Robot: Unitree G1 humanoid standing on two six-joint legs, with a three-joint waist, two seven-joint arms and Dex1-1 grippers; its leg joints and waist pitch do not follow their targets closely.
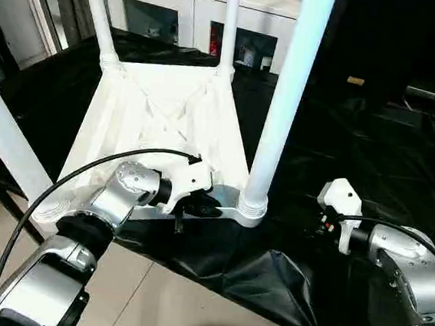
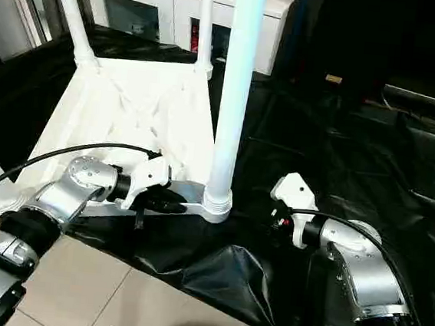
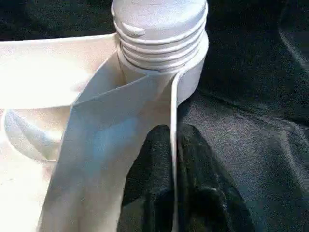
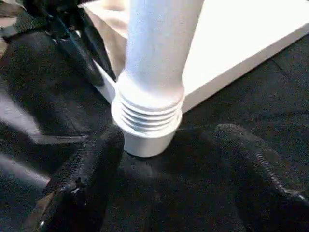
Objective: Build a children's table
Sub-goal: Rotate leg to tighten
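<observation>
Now we see children's table [image 1: 160, 119] upside down on black-draped desk [image 1: 372, 155] (legs up). Our left tool [image 1: 202, 205] pinches its near rim beside corner leg [image 1: 285, 100]; right tool [image 4: 166, 159] gapes wide, empty, nearby.

Children's table [image 1: 156, 118]: white moulded plastic with a smooth, faintly satin finish, the upturned underside ribbed; the near leg [image 1: 285, 100] is a smooth white plastic tube ending in raised thread ridges [image 3: 161, 41] at its corner socket. Black drape [image 1: 373, 147]: thin, glossy sheeting, creased and wrinkled, catching highlights. Left gripper [image 3: 181, 186] and right gripper [image 4: 164, 169]: fingers of matt black, finely textured material. Forearms [image 2: 357, 273]: brushed silver metal with white glossy plastic wrist housings. Floor [image 1: 180, 306]: pale, smooth, slightly reflective tiles.
</observation>
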